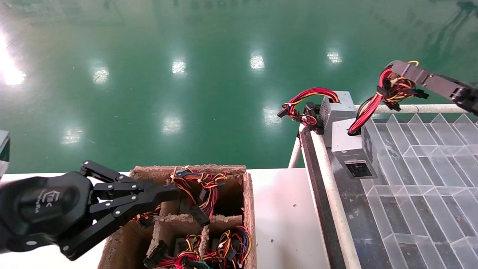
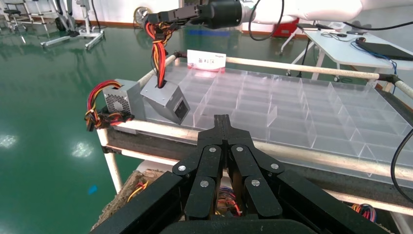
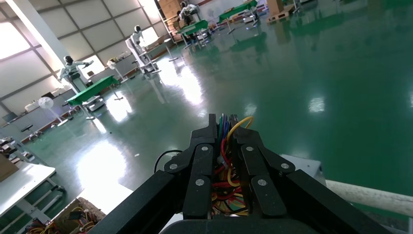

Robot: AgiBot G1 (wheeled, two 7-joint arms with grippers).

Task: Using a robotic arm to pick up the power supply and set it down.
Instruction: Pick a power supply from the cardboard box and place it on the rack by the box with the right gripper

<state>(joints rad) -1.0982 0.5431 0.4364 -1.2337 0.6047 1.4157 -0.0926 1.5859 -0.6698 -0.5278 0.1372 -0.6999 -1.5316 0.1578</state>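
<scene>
The power supply (image 1: 351, 149) (image 2: 163, 100), a small grey box with a black socket panel, sits tilted over the left corner of the clear tray (image 1: 429, 149). Whether it rests on the tray I cannot tell. Its red, yellow and black wire bundle (image 1: 368, 108) runs taut up into my right gripper (image 1: 392, 69) (image 3: 221, 122), which is shut on the wires. The right robotic arm (image 2: 234, 12) reaches in from the right side. My left gripper (image 1: 173, 190) (image 2: 223, 119) is shut on nothing, above the cardboard box.
A second grey box (image 1: 338, 106) (image 2: 119, 100), wires arching sideways, stands just behind the power supply at the tray's corner. The compartmented cardboard box (image 1: 246, 209) holds several wired units. A white rail (image 1: 328, 179) edges the tray stand.
</scene>
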